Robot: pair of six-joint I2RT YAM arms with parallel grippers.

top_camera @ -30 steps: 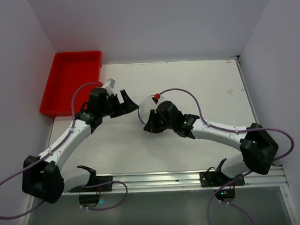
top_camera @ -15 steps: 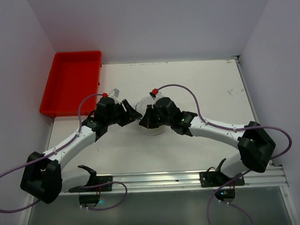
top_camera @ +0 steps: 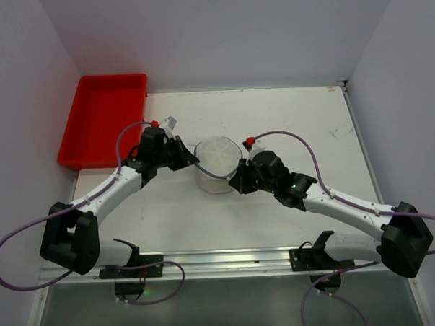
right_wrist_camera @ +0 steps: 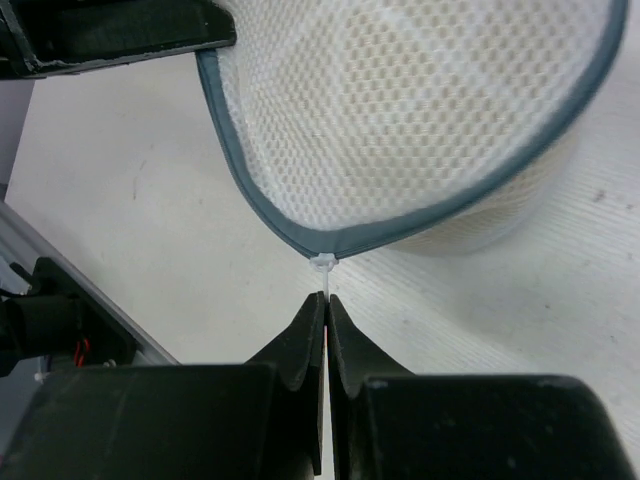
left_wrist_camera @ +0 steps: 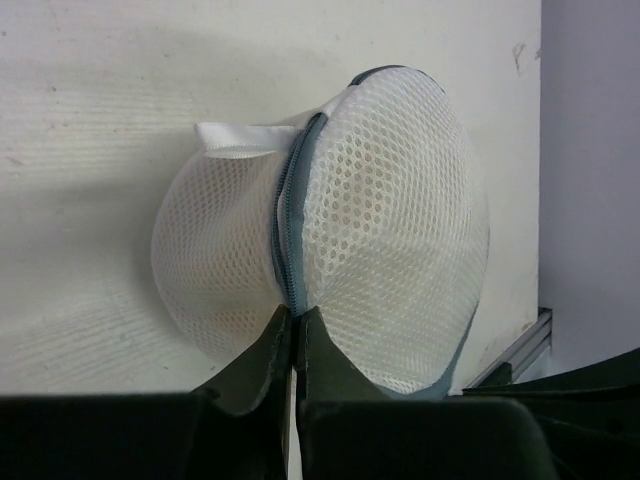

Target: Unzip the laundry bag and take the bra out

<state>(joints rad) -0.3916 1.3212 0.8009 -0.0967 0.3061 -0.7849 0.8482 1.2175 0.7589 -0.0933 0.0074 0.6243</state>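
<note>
Pinching laundry bag point(top_camera: 217, 157), contents blurred behind mesh

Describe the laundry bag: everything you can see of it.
The laundry bag is a short drum of white see-through mesh with thin dark rims. It sits near the middle of the table, one round face up. A dark zip runs around its side and looks closed, with a white fabric loop beside it. Something pale cream shows faintly inside. The left gripper pinches the zip seam. The right gripper is shut on the small clear zip pull.
</note>
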